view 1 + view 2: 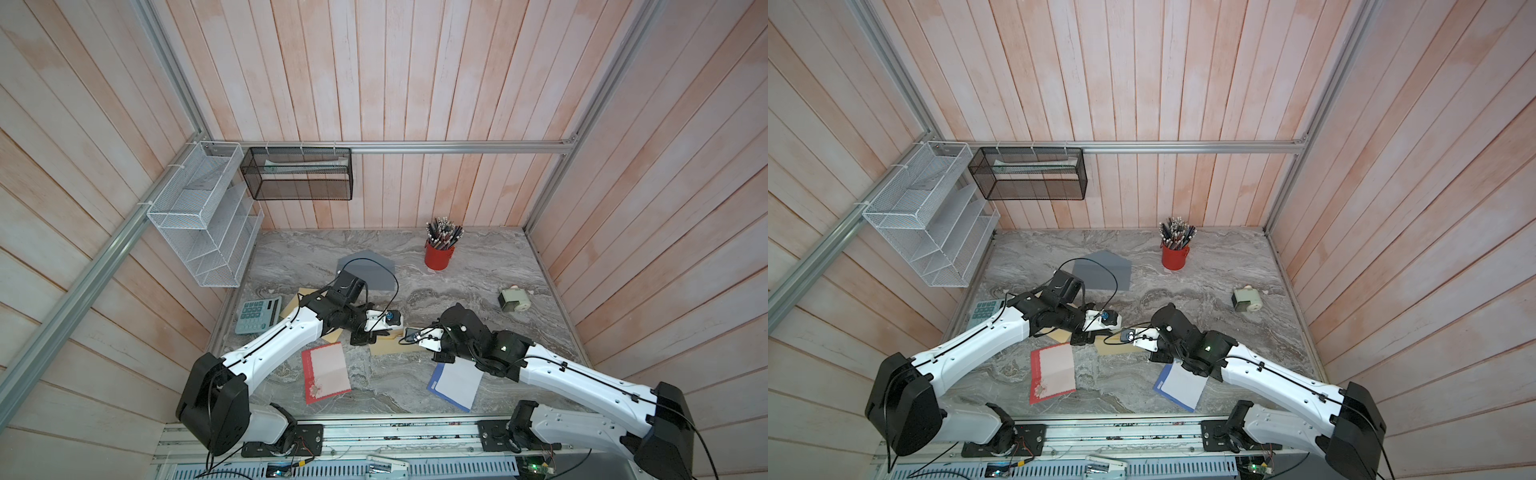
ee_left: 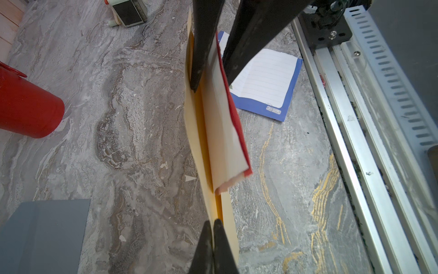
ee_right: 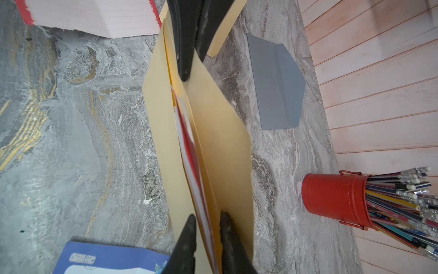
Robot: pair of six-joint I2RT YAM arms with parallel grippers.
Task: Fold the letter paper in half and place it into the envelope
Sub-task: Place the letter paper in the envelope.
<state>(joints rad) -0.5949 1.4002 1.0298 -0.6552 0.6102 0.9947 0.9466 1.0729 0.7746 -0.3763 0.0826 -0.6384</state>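
The folded letter paper [image 2: 225, 132], white with a red border, sits partly inside the manila envelope [image 2: 195, 147]. Its folded end is inside the mouth and its red edge still shows outside. The envelope is held up on edge above the marble tabletop [image 1: 478, 316], well away from the red pencil tin [image 1: 439, 257] and on the robot's side of it.

The left tool [image 2: 213, 223] has its fingers pressed together, pinching one end of the envelope. The right tool [image 3: 206, 217] is at the opposite end. Its fingers are slightly spread, one on each side of the letter paper, with a visible gap between them. Whether they touch the paper cannot be told.

A grey envelope [image 1: 370, 274] lies flat near the tin, on the robot's left of it. A pale green pencil sharpener [image 1: 515, 300] stands near the tin toward the robot's right. Farther from the tin than the manila envelope lie two open sheets. One is red-bordered [image 1: 326, 372] and one is blue-bordered [image 1: 455, 384]. A calculator [image 1: 257, 316] lies well away from the tin on the robot's left.
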